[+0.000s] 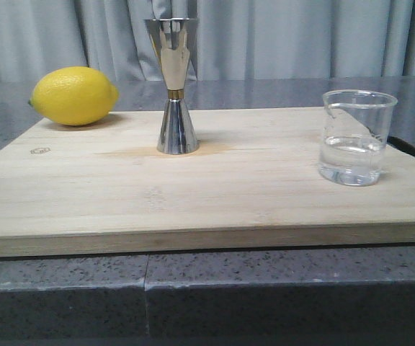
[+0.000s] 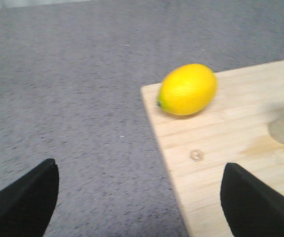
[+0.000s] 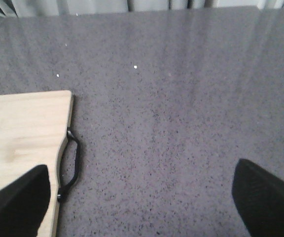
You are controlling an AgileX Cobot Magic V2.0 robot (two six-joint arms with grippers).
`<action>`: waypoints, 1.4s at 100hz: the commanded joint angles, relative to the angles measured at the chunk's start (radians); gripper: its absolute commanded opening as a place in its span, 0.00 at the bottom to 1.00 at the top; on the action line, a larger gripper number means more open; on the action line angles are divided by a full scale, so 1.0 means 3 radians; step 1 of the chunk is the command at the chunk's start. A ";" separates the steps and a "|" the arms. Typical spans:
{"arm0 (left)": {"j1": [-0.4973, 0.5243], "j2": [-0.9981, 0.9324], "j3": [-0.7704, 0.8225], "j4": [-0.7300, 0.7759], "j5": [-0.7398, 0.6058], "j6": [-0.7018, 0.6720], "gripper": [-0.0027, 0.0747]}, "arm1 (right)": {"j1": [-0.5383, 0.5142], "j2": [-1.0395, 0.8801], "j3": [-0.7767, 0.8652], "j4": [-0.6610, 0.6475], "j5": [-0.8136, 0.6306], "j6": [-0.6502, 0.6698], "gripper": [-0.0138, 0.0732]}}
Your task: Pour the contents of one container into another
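- Left end effector: fingers wide apart, nothing between them, hanging over the board's left edge near the lemon. Right end effector: fingers also wide apart and empty, over bare table just off the board's right end, beside its black handle.
- Beaker: upright on the board, near its right end, roughly a third full of clear liquid, lip on the rim's left side. Untouched.
- Jigger: upright near board centre, towards the back, well apart from the beaker. Presumably the one to pour from.
- Step: looks like pre-grasp; nothing picked up, no pour started.
- Next move, my read: left arm is nearer the jigger, so it should swing in over the board and close on the metal wall, then carry it to the beaker. Small beaker opening, so the jigger's rim needs careful lining up and a slow tilt; smooth metal is slippery.
- Hard to see: neither arm shows in the front view. Beaker is all but out of the right wrist view. Left wrist view is blurred; jigger is only a smear at its edge. Can't tell if the jigger holds anything.
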 commanded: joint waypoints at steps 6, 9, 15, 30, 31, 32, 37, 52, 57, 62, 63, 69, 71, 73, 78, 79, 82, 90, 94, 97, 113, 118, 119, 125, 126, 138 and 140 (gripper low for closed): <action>-0.0004 0.0320 -0.0112 -0.1155 -0.0031 0.1204 0.82 | -0.0010 0.0247 -0.0261 0.0153 0.0087 -0.0196 0.92; -0.0004 0.0397 -0.0104 -0.1383 -0.0006 0.1393 0.82 | -0.0010 0.0285 -0.0282 0.0251 0.0115 -0.0292 0.92; -0.0004 0.0559 -0.0059 -0.1768 0.0059 0.1845 0.82 | -0.0010 0.0352 -0.0302 0.0419 0.0118 -0.0454 0.92; -0.0004 0.0902 0.0195 -0.2799 0.0150 0.2976 0.82 | -0.0010 0.0468 -0.0317 0.0696 0.0097 -0.0744 0.92; -0.0004 0.0931 0.0210 -0.2845 0.0150 0.3079 0.82 | -0.0010 0.0478 -0.0317 0.0696 0.0097 -0.0750 0.92; -0.0004 0.0946 0.0224 -0.2942 0.0150 0.3131 0.82 | -0.0010 0.0477 -0.0317 0.0698 0.0089 -0.0750 0.92; -0.0031 0.1044 0.0328 -0.3247 0.0186 0.3504 0.82 | -0.0010 0.0502 -0.0317 0.0698 0.0080 -0.0763 0.92; -0.0267 0.1340 0.0411 -0.3730 0.0323 0.4373 0.82 | -0.0010 0.0519 -0.0317 0.0698 0.0012 -0.0763 0.92; -0.0373 0.1433 0.0411 -0.3872 0.0348 0.4572 0.82 | -0.0010 0.0519 -0.0317 0.0698 -0.0001 -0.0763 0.92; -0.0475 0.1529 0.0411 -0.4006 0.0347 0.4747 0.82 | -0.0010 0.0519 -0.0317 0.0698 -0.0009 -0.0763 0.92; -0.0489 0.1544 0.0411 -0.4049 0.0347 0.4771 0.82 | -0.0010 0.0519 -0.0317 0.0698 -0.0009 -0.0763 0.92; -0.0609 0.1681 0.0411 -0.4227 0.0369 0.4959 0.82 | -0.0010 0.0519 -0.0317 0.0698 -0.0009 -0.0763 0.92; -0.0644 0.1730 0.0411 -0.4294 0.0385 0.5031 0.82 | -0.0010 0.0519 -0.0317 0.0698 -0.0009 -0.0763 0.92; -0.0677 0.1779 0.0411 -0.4360 0.0412 0.5103 0.82 | -0.0010 0.0519 -0.0317 0.0698 -0.0009 -0.0763 0.92; -0.0743 0.1892 0.0411 -0.4512 0.0467 0.5283 0.82 | -0.0010 0.0519 -0.0317 0.0698 -0.0009 -0.0763 0.92; -0.0751 0.1908 0.0411 -0.4554 0.0476 0.5308 0.82 | -0.0010 0.0519 -0.0317 0.0698 -0.0009 -0.0763 0.92; -0.0779 0.1974 0.0400 -0.4576 0.0538 0.5421 0.82 | -0.0010 0.0519 -0.0317 0.0698 -0.0009 -0.0763 0.92; -0.0838 0.2185 0.0313 -0.4576 0.0671 0.5496 0.82 | -0.0010 0.0519 -0.0317 0.0698 -0.0009 -0.0763 0.92; -0.0855 0.2292 0.0251 -0.4576 0.0757 0.5496 0.82 | -0.0010 0.0519 -0.0317 0.0698 -0.0009 -0.0763 0.92; -0.0868 0.2362 0.0205 -0.4576 0.0810 0.5496 0.82 | -0.0010 0.0519 -0.0317 0.0698 -0.0009 -0.0763 0.92; -0.0898 0.2688 -0.0063 -0.4576 0.1101 0.5496 0.82 | -0.0010 0.0519 -0.0317 0.0698 -0.0009 -0.0763 0.92; -0.0898 0.2771 -0.0143 -0.4576 0.1151 0.5496 0.82 | -0.0010 0.0519 -0.0317 0.0698 -0.0009 -0.0763 0.92; -0.0898 0.2782 -0.0165 -0.4576 0.1158 0.5496 0.82 | -0.0010 0.0519 -0.0317 0.0698 -0.0009 -0.0763 0.92; -0.0898 0.2879 -0.0248 -0.4576 0.1223 0.5496 0.82 | -0.0010 0.0519 -0.0317 0.0698 -0.0009 -0.0763 0.92; -0.0898 0.2889 -0.0268 -0.4576 0.1234 0.5496 0.82 | -0.0010 0.0519 -0.0317 0.0698 -0.0009 -0.0763 0.92; -0.0898 0.3025 -0.0408 -0.4576 0.1419 0.5496 0.82 | -0.0010 0.0519 -0.0317 0.0698 -0.0009 -0.0763 0.92; -0.0898 0.3041 -0.0432 -0.4576 0.1426 0.5496 0.82 | -0.0010 0.0519 -0.0317 0.0698 -0.0009 -0.0763 0.92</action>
